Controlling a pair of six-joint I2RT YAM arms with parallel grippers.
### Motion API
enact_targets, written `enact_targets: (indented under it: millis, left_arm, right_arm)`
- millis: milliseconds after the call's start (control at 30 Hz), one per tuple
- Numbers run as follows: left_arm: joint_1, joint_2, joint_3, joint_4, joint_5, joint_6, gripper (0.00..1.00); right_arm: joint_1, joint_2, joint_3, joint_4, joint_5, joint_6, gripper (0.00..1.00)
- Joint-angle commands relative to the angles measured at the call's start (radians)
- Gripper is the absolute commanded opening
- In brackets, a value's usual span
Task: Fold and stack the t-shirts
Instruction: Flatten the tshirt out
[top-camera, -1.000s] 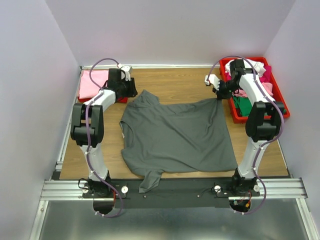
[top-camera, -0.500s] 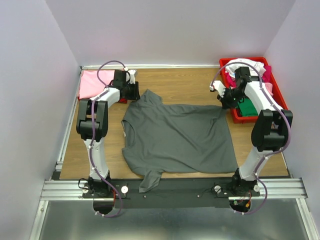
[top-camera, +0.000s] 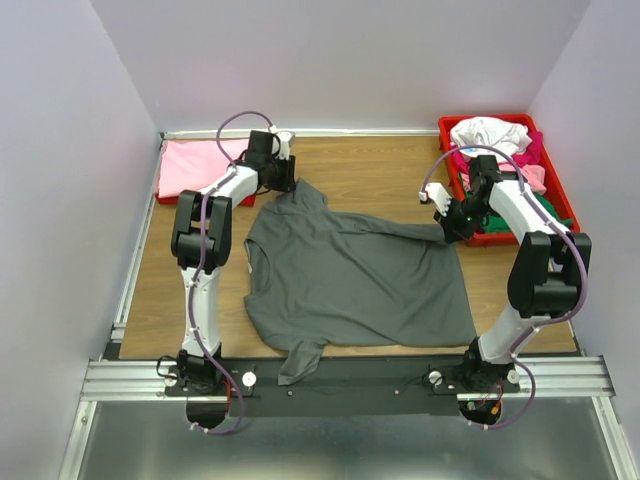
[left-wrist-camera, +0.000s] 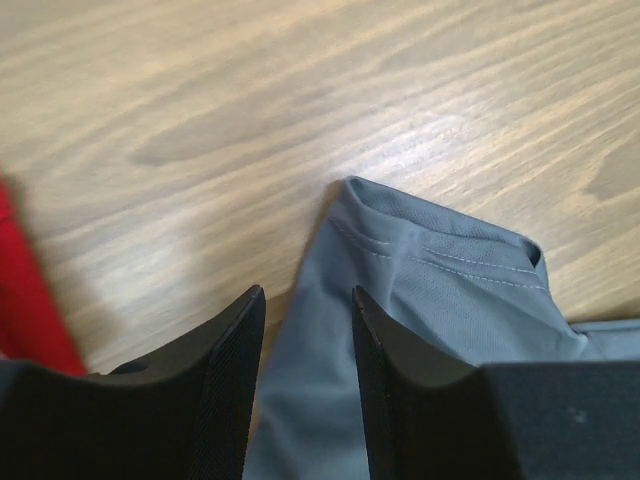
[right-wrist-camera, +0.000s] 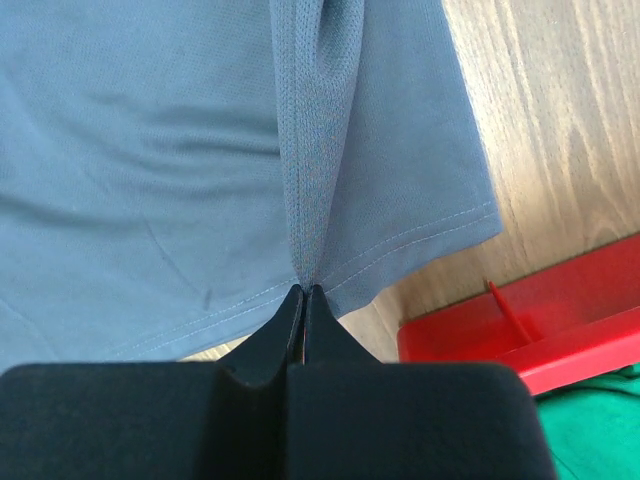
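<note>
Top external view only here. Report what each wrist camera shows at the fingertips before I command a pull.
Observer: Right wrist: the right gripper is shut on the hem of the grey t-shirt. A narrow ridge of cloth runs up from the pinch.
Operator: Now the left.
Observer: Left wrist: the left gripper is open. Grey cloth shows in the gap between its fingers, unclamped, and the stitched sleeve end lies just ahead of them.
Operator: Say what lies beside the right pinch.
Observer: The red tray has its rim to the right of the hem corner, with a strip of bare table between them. Green cloth shows inside the tray.
</note>
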Motion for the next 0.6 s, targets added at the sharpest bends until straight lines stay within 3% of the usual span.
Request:
enact_targets:
  millis: [0, 167, 367, 433, 567]
  left_arm:
    - [-0.019, 0.037, 0.018, -0.075, -0.089, 0.025, 0.48]
    - [-0.023, 0.033, 0.01, -0.075, -0.12, 0.02, 0.45]
    - [-0.057, 0.056, 0.064, -0.151, -0.173, 0.028, 0.21]
    - [-0.06, 0.039, 0.059, -0.157, -0.192, 0.025, 0.04]
    - [-0.06, -0.073, -0.048, -0.096, -0.285, -0.003, 0.0]
  right_arm:
    - [-0.006, -0.029, -0.009, -0.004, -0.038, 0.016, 0.0]
    - [-0.006, -0.031, -0.016, -0.005, -0.059, 0.02, 0.0]
    - [-0.006, -0.051, -0.029, -0.005, -0.069, 0.022, 0.0]
    - [-0.006, -0.055, -0.029, -0.005, -0.069, 0.023, 0.0]
    - [-0.006, -0.068, -0.032, -0.005, -0.07, 0.028, 0.0]
